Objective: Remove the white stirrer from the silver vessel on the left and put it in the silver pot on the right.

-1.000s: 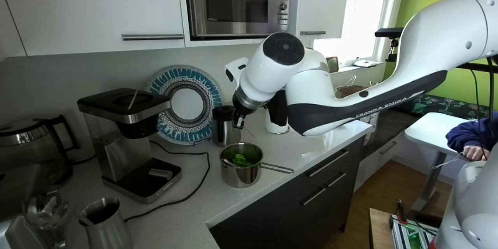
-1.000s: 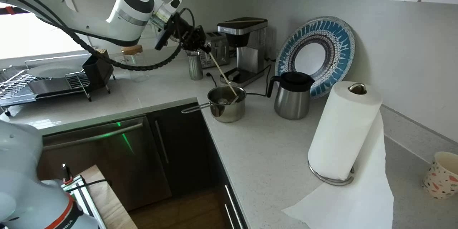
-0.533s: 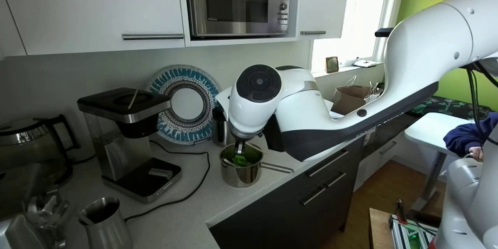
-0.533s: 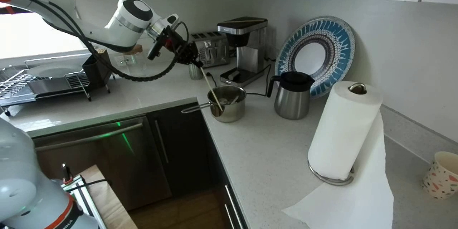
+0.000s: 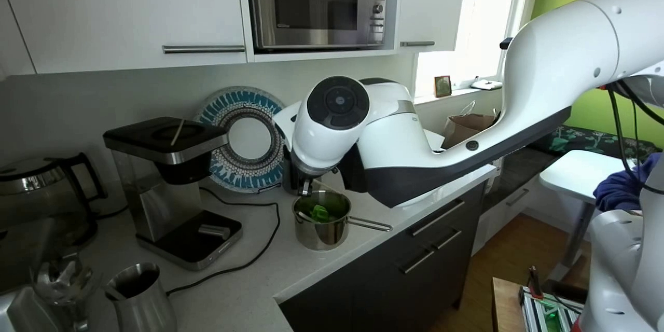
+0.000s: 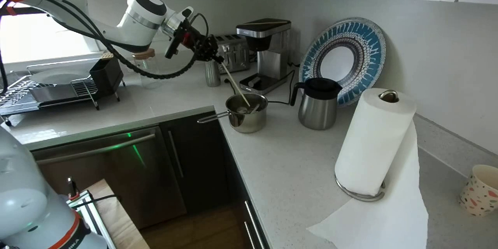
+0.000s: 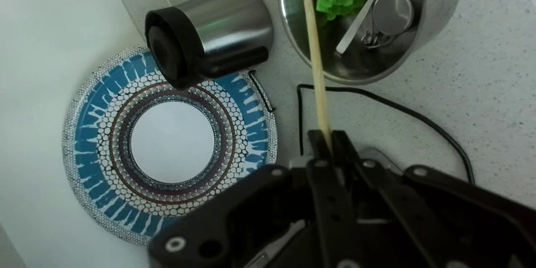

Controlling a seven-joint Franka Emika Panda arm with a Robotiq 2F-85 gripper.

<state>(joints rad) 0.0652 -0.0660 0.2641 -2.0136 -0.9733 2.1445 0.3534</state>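
Arm (image 5: 394, 140): one, and I hold it out over the counter (image 6: 288, 163).
Coffee machine (image 6: 268, 64): one, a single pale stick (image 5: 178, 132) across its top.
Silver pot (image 6: 249, 123): just one.
Silver vessel (image 6: 213, 74): one, upright, well apart from the pot.
Stirrer (image 7: 317, 60): one, pale, pinched by its upper end in my gripper (image 7: 329, 136), slanting down to the pot's mouth!
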